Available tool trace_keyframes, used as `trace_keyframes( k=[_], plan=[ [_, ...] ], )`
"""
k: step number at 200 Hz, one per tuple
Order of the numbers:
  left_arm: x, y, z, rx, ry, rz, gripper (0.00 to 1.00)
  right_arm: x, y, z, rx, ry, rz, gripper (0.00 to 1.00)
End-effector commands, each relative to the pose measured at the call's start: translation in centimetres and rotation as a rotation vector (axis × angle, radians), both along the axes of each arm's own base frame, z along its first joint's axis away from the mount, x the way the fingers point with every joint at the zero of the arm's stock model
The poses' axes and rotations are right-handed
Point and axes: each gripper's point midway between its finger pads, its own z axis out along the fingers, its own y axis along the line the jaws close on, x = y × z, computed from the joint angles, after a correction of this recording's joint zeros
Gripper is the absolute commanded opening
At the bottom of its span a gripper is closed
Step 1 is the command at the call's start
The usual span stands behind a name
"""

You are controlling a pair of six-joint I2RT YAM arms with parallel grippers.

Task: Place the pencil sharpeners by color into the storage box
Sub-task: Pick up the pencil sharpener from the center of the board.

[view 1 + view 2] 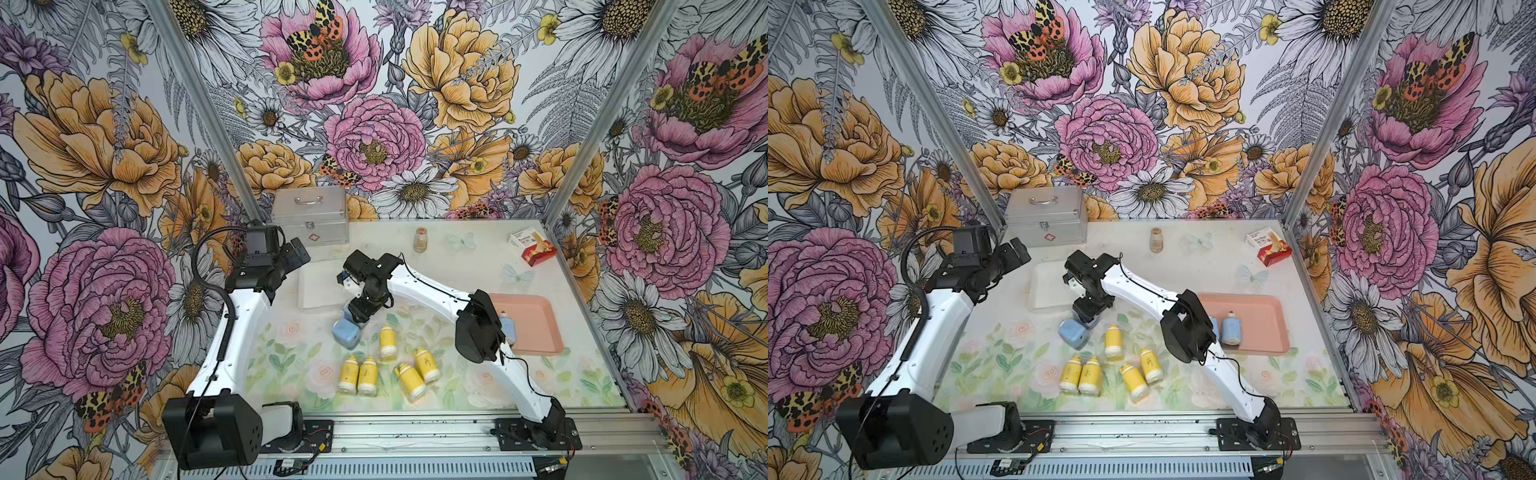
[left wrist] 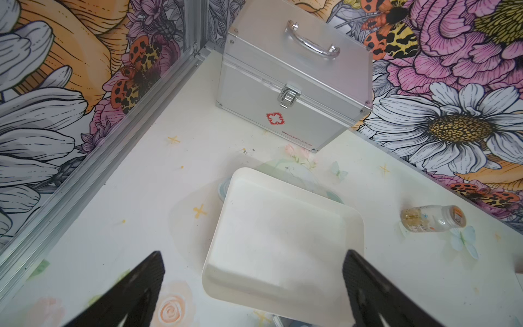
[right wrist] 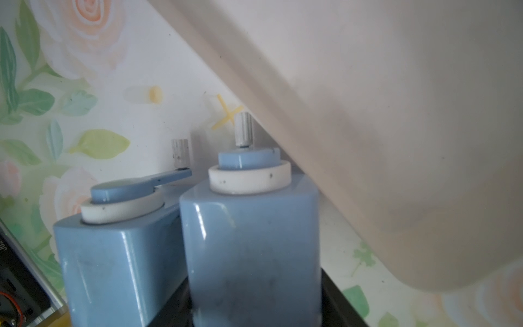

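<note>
- In both top views, five yellow sharpeners lie at lower centre on the worktop. The right hand sits over a blue pair at centre. Two other blue sharpeners lie in the pink tray, right of centre.
- Left wrist: the left hand gapes wide above the white tray.
- Right wrist: one blue sharpener sits between the jaws, its twin just beside it. The jaws are closing on it.

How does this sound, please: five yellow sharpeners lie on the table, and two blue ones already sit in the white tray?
The tray is wrong: a top view shows the two blue sharpeners in the pink tray, not the white tray. The five yellow sharpeners do lie on the table.
</note>
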Motion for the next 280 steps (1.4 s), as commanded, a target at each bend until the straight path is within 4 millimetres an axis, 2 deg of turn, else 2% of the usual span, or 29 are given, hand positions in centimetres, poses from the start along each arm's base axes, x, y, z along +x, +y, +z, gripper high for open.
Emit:
trace_keyframes(
  k=[1,69,158,196,249,280],
  plan=[
    [-0.1,0.1,-0.1,-0.023,0.006,0.002,0.99,0.0,0.8,0.3,0.022,-0.004,0.005,0.54],
    [0.0,0.1,-0.1,-0.033,0.003,0.0,0.99,-0.7,-0.5,0.4,-0.013,-0.006,-0.005,0.45],
    [0.0,0.1,-0.1,-0.042,0.002,0.002,0.99,-2.0,-3.4,0.2,-0.081,-0.027,-0.042,0.43],
    [0.0,0.1,0.0,-0.043,0.0,0.0,0.98,-2.4,-3.8,-0.4,-0.092,-0.005,-0.048,0.52],
    [0.0,0.2,-0.1,-0.043,0.002,0.002,0.99,-2.0,-3.0,0.3,-0.065,-0.017,-0.041,0.64],
    [0.0,0.3,-0.1,-0.043,0.003,0.005,0.99,-1.9,-2.5,0.3,-0.051,-0.013,-0.035,0.66]
  ],
)
